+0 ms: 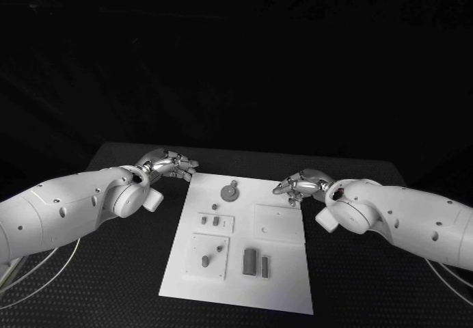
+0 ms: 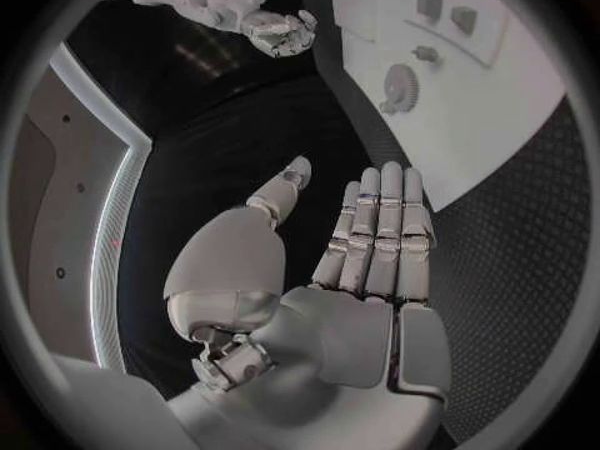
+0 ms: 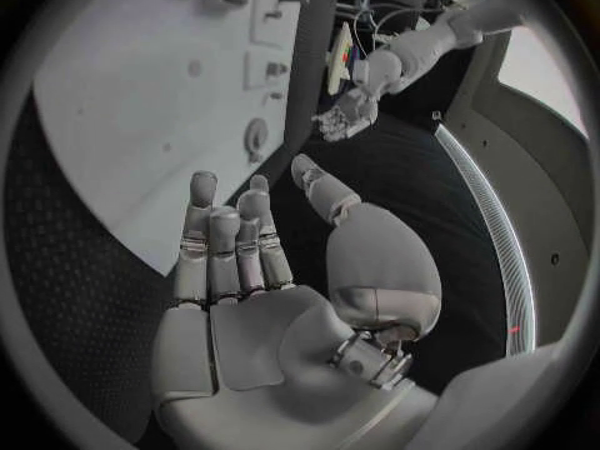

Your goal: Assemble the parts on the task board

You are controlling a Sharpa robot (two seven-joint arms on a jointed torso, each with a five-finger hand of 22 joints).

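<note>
Left robot hand (image 2: 363, 270) part open, fingers slightly bent, holding nothing, over the bench (image 1: 128, 273) off the task board's (image 1: 286, 280) far-left corner. Right robot hand (image 3: 238, 270) likewise empty, over the far-right corner. Grey parts (image 1: 250, 260) lie on the board.

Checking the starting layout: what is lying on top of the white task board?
On the white task board: a round grey gear, two dark upright blocks, and small grey pegs on raised square plates. The left hand sits off its edges, the right covers its far-right corner.

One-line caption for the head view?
Both hands, left and right, part open at the task board; grey parts untouched.
</note>
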